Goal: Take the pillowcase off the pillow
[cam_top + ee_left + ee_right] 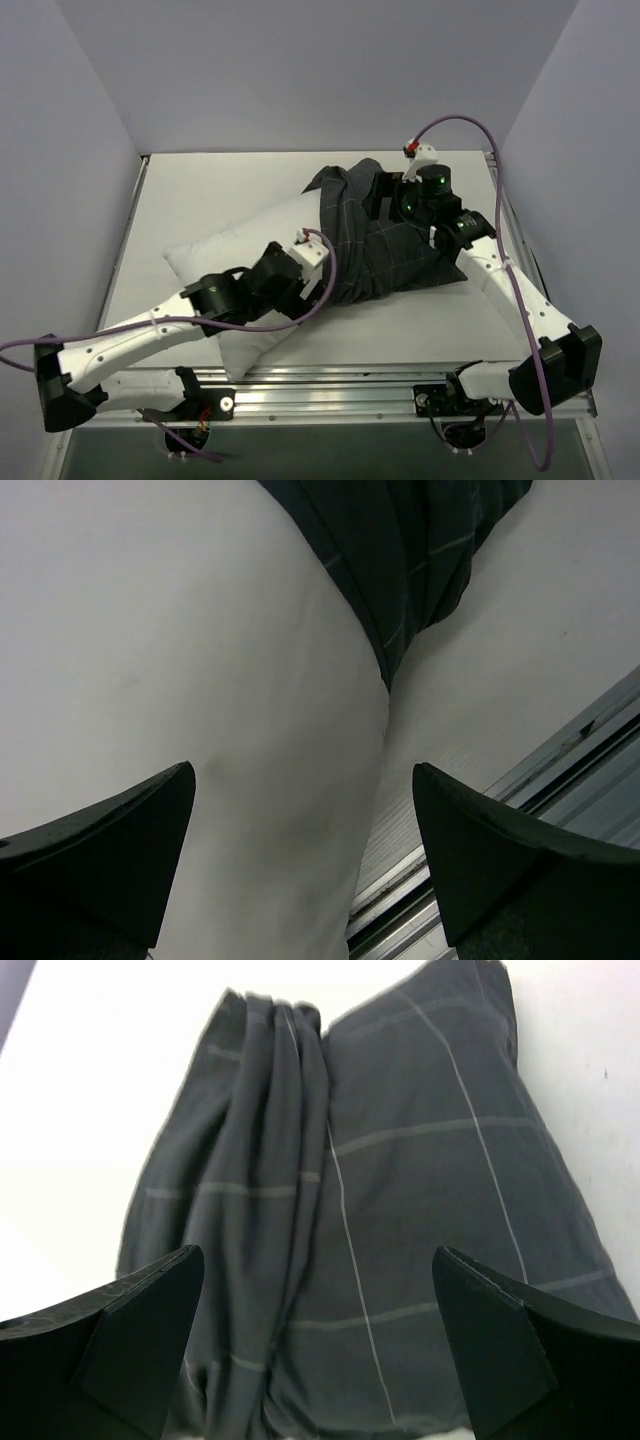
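Left gripper [303, 770]: jaws wide apart, nothing held, hanging over the bare white pillow [180, 640] just beside the cloth hem. Right gripper [318, 1252]: also spread wide and empty, above the pillowcase [420, 1160], with a bunched ridge of folds under its left finger. Step, as I read it: a re-grip between pulls, since neither arm has hold of anything and roughly half the pillow is covered. Next move needs the left arm to pin or pinch the bare end while the right closes on slack cloth, not on stuffing, near the closed end, then draws it along the pillow's length toward the near-left part of the tabletop [200, 185]. The bunched folds look like the easiest purchase. The pillow lies diagonally, long axis running from the near-left part of the tabletop to the far-right part. Its bare end points near-left, close to the near edge. The covered end points far-right. The case's open mouth faces near-left, about mid-pillow, and its closed end sits toward the far-right corner.
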You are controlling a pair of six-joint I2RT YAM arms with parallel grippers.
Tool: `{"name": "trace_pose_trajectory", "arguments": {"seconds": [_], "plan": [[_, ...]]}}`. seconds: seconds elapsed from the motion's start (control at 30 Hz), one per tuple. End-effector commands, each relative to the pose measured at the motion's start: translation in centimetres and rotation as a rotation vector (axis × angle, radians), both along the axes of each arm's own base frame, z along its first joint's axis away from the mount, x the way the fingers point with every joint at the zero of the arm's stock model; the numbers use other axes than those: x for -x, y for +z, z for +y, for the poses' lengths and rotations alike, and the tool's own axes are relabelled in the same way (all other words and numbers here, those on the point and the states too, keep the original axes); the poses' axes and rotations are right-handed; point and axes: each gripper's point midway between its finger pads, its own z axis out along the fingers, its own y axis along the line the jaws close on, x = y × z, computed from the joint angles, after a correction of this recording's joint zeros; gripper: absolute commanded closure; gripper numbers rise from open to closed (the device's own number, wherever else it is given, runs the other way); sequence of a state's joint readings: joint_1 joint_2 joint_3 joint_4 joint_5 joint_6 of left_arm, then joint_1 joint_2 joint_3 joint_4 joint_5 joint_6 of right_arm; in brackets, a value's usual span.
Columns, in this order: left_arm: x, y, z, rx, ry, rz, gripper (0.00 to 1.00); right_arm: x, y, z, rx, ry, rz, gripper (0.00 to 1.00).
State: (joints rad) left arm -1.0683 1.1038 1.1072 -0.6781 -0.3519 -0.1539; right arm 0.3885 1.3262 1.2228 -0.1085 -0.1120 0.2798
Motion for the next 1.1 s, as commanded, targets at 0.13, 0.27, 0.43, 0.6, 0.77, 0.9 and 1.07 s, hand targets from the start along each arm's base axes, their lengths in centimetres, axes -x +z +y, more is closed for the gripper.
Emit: {"name": "trace_pose_trajectory", "arguments": {"seconds": [0.13,0.27,0.43,0.6,0.77,0.9,1.07], "plan": [[-1.1,-7.4,0.7,-0.233,0.193,0.026,0.01,5.2,-4.4,-1.0,0.016,0.028,0.085,0.07],[-1.8,-11.0,0.7,-0.334,0.266,0.058,0.23,7.3,-6.1,-0.1,-0.038,0.065,0.131,0.07],[-3.1,-12.2,-0.3,-0.349,0.281,0.068,0.78,9.3,-7.6,-0.3,-0.048,0.069,0.167,0.08],[-5.6,-9.1,-1.3,-0.238,0.302,0.084,0.98,11.4,-9.6,-0.1,-0.027,0.089,0.225,0.1],[-7.0,-2.5,-1.9,-0.082,0.272,0.068,0.98,12.2,-11.7,0.1,-0.005,0.093,0.264,0.1],[-7.0,2.0,-2.5,0.008,0.211,0.057,0.98,11.5,-13.4,0.4,0.031,0.099,0.269,0.1],[-6.7,4.5,-2.3,0.04,0.183,0.04,0.98,9.0,-12.9,1.3,0.053,0.1,0.221,0.12]]}}
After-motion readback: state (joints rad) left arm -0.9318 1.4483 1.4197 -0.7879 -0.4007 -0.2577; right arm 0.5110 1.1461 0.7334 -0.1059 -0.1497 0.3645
